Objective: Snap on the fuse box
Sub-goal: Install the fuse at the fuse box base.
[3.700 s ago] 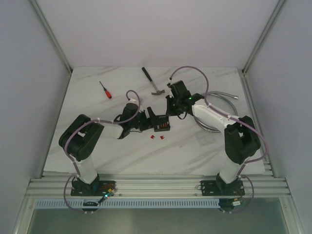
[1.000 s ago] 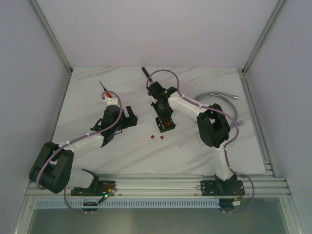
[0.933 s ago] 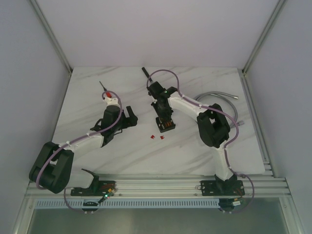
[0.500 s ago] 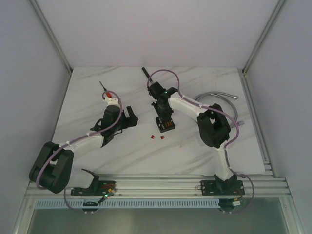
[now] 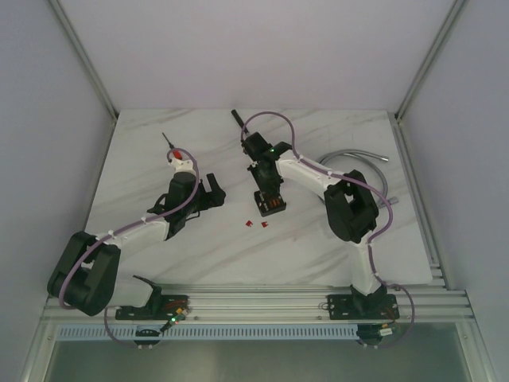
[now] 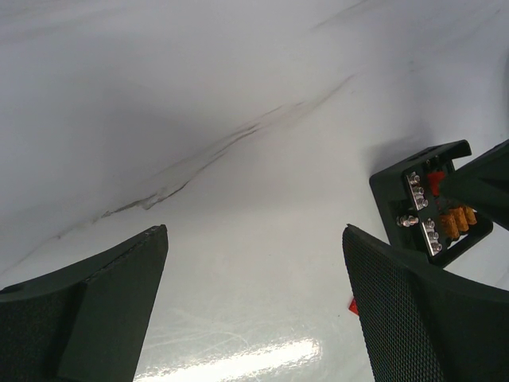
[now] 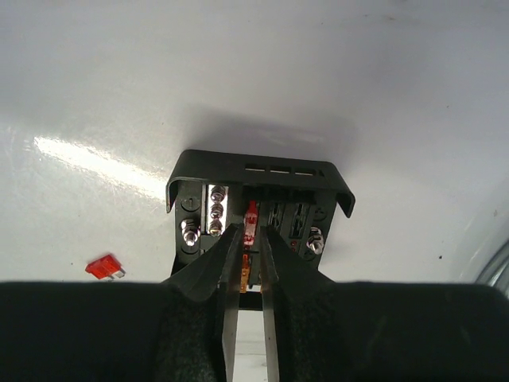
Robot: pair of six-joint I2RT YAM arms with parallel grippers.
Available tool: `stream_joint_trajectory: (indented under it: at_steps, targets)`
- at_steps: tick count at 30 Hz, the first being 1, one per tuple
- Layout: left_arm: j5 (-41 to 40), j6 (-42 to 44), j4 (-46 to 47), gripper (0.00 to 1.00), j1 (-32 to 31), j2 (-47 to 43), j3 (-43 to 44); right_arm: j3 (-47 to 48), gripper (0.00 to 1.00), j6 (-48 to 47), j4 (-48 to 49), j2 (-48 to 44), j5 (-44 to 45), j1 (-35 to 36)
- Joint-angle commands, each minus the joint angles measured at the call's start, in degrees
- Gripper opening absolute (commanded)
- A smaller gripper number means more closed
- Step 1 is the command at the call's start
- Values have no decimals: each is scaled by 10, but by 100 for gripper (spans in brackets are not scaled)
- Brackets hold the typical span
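Observation:
The fuse box [image 5: 270,204] is a small black open box with red and orange fuses and silver screws, lying on the white marble table [image 5: 318,239]. It also shows in the right wrist view [image 7: 258,173] and at the right of the left wrist view [image 6: 433,215]. My right gripper [image 5: 266,191] stands right over it, its fingers [image 7: 251,231] nearly closed on a red fuse [image 7: 251,215] in a middle slot. My left gripper [image 5: 214,189] is open and empty [image 6: 254,239], a short way left of the box.
Two loose red fuses [image 5: 248,224] [image 5: 262,225] lie just in front of the box; one shows in the right wrist view [image 7: 105,267]. A red-handled screwdriver [image 5: 169,147] lies at the back left. A hammer handle [image 5: 236,118] lies behind the right arm and a grey cable [image 5: 366,157] at the right.
Since 3.7 s ago my left gripper has left the box and drawn back leftward; my right gripper has come over the box. In the last second nothing visibly moves.

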Motion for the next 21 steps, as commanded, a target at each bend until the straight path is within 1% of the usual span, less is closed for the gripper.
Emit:
stream_joint_trajectory:
  at_steps: [1,7,11,15,21]
  targets:
    - [5,1,2,100,2,-3,-3,-10,19,5,0,-14,2,5]
    - [6,1,2,100,2,-2,-3,-22,12,5,0,-11,-1,5]
    - [6,1,2,100,2,-3,-3,-33,6,4,1,-12,-6,5]
    - [6,1,2,100,2,-3,-4,-48,3,2,2,-12,-3,5]
    - [5,1,2,100,3,-2,-5,-67,1,-1,4,-2,16,5]
